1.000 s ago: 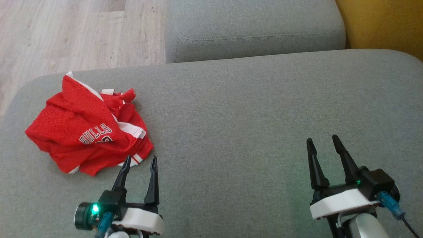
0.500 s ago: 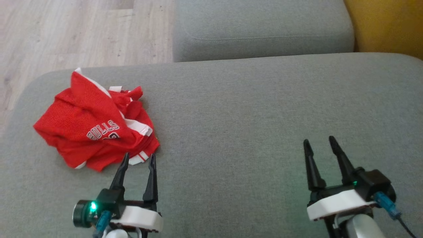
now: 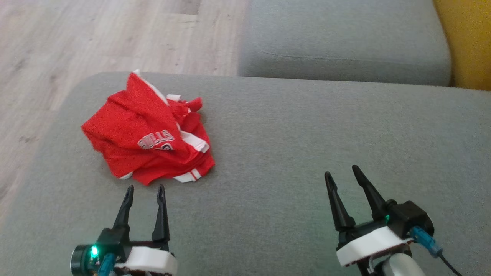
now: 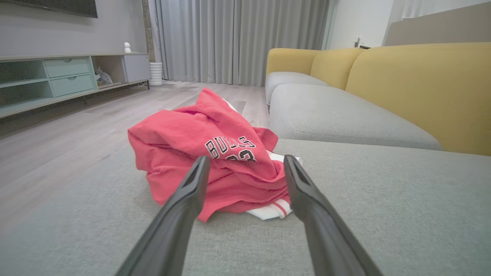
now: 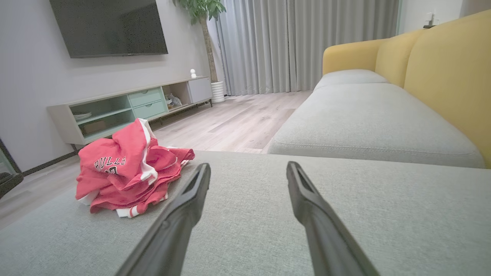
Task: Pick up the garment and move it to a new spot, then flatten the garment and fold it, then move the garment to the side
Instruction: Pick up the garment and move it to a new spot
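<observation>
The garment [image 3: 147, 143] is a red jersey with white trim and lettering, crumpled in a heap on the left part of the grey cushion [image 3: 291, 145]. It also shows in the left wrist view as the garment [image 4: 207, 153] and in the right wrist view as the garment [image 5: 126, 168]. My left gripper [image 3: 145, 189] stands open just in front of the heap, apart from it, with nothing between its fingers. In the left wrist view the left gripper [image 4: 245, 163] frames the jersey between its tips. My right gripper [image 3: 342, 170] is open over bare cushion far to the right; the right gripper [image 5: 248, 168] holds nothing.
The cushion's left and far edges drop to a pale wood floor [image 3: 76, 38]. A second grey cushion [image 3: 345, 42] lies beyond, with a yellow sofa back [image 3: 468, 42] at the right. A low TV cabinet [image 5: 126, 107] stands across the room.
The camera has turned, so the whole picture shifted right. My left gripper's tips overlapped the jersey's near edge before and now stand a little short of it. Both grippers stay open.
</observation>
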`<state>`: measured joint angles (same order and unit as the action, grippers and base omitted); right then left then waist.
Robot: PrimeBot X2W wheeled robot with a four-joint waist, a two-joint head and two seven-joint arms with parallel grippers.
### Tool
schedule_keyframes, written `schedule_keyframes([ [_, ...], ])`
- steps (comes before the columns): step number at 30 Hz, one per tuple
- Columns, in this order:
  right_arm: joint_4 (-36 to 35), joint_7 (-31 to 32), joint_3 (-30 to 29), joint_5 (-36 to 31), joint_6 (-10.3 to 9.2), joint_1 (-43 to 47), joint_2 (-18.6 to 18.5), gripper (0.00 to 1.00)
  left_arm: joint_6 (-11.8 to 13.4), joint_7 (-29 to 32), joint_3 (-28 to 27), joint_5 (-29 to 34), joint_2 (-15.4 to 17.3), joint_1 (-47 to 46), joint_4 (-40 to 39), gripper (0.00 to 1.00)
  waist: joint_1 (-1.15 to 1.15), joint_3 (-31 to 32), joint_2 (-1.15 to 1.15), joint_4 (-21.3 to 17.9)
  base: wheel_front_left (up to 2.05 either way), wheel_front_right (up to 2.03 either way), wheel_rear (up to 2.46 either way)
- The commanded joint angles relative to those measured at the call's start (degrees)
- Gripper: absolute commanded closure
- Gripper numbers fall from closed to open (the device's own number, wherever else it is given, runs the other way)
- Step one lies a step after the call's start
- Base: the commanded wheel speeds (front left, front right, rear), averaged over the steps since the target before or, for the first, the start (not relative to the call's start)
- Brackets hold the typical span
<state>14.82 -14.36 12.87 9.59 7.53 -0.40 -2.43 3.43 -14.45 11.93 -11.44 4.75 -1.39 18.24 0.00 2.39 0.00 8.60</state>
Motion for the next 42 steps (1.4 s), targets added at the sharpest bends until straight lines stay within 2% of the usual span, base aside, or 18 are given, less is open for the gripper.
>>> schedule_keyframes([
  [1,-1.65,-0.63,1.76,0.39,-0.04,-1.21,-0.44,0.0,-0.32,-0.55,-2.46,0.7,0.19,-1.37,-2.07,0.0,0.0,0.33,0.0,1.84,0.0,0.0,0.0],
  [10,-1.1,-0.63,4.04,1.08,-0.04,-0.52,-0.44,0.0,-0.74,-0.55,-3.98,1.79,0.04,0.2,-3.78,0.0,0.0,0.88,0.0,6.64,0.0,0.0,0.0],
  [16,-1.07,-0.63,4.86,1.58,-0.04,-0.35,-0.44,0.0,-0.78,-0.55,-5.07,2.19,-0.12,1.02,-4.05,0.0,0.0,1.03,0.0,8.51,0.0,0.0,0.0],
  [23,-1.22,-0.63,5.0,1.61,-0.04,-0.34,-0.44,0.0,-1.56,-0.55,-6.01,2.49,0.06,0.27,-4.36,0.0,0.0,0.35,0.0,8.77,0.0,0.0,0.0],
  [30,-2.05,-0.63,3.78,0.8,-0.04,-2.03,-0.44,0.0,-4.9,0.55,-5.63,2.87,3.01,-7.57,-3.4,0.0,0.0,-4.03,0.0,7.28,0.0,0.0,0.0],
  [33,-2.71,-0.63,2.93,0.22,-0.04,-3.28,-0.44,0.0,-7.68,5.05,-4.73,2.67,5.71,-15.34,-2.11,0.0,0.0,-6.81,0.0,6.48,0.0,0.0,0.0],
  [36,-3.31,-0.63,2.64,-0.55,-0.04,-4.99,-0.44,0.0,-9.82,12.07,-2.11,3.35,9.86,-24.05,0.0,0.0,0.0,-10.0,0.0,5.13,0.0,0.0,0.0],
  [39,-3.63,-0.63,2.42,-0.97,-0.04,-6.74,-0.44,0.0,-10.76,20.42,1.44,1.14,13.25,-31.8,3.52,0.0,0.0,-12.36,0.0,3.67,0.0,0.0,0.0],
  [42,-3.87,-0.63,2.4,-1.04,-0.04,-8.1,-0.44,0.0,-10.88,27.2,7.65,-3.12,17.19,-38.09,6.64,0.0,0.0,-14.23,0.0,1.99,0.0,0.0,0.0],
])
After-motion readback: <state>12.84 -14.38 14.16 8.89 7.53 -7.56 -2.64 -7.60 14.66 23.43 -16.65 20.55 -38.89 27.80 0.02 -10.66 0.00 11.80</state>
